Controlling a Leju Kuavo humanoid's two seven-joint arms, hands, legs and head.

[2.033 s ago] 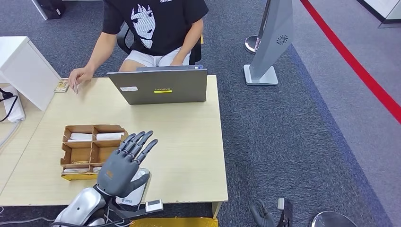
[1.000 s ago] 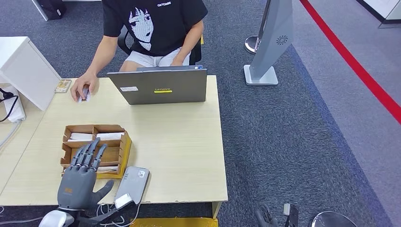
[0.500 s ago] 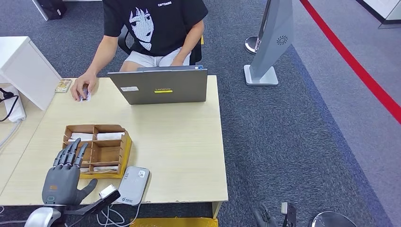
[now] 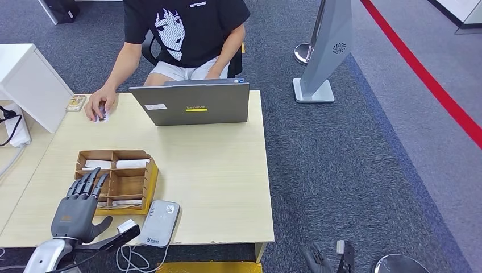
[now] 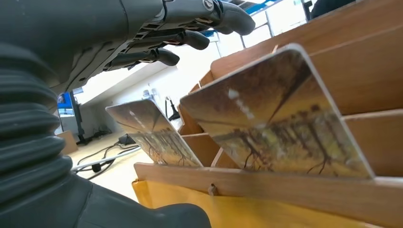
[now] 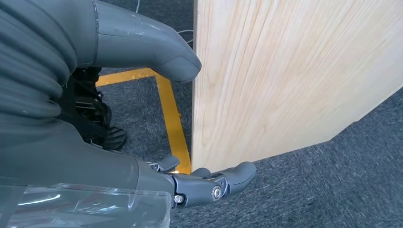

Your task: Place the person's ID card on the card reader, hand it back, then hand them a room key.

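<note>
My left hand hovers open and empty, fingers spread over the near left end of the wooden card box. In the left wrist view its fingers reach over two picture-printed room key cards that stand tilted in the box's slots. The grey card reader lies at the table's front edge, right of that hand, with nothing on it. The person's hand rests on a small card at the far left of the table. My right hand hangs empty beside the table's side.
A grey laptop stands open at the table's far edge before the seated person. A white box and cables sit at the far left. A small item lies by the box. A grey floor stand rises to the right.
My left hand swung left from above the card reader to the left end of the card box. The person's hand slid with the card from the table corner toward the laptop.
</note>
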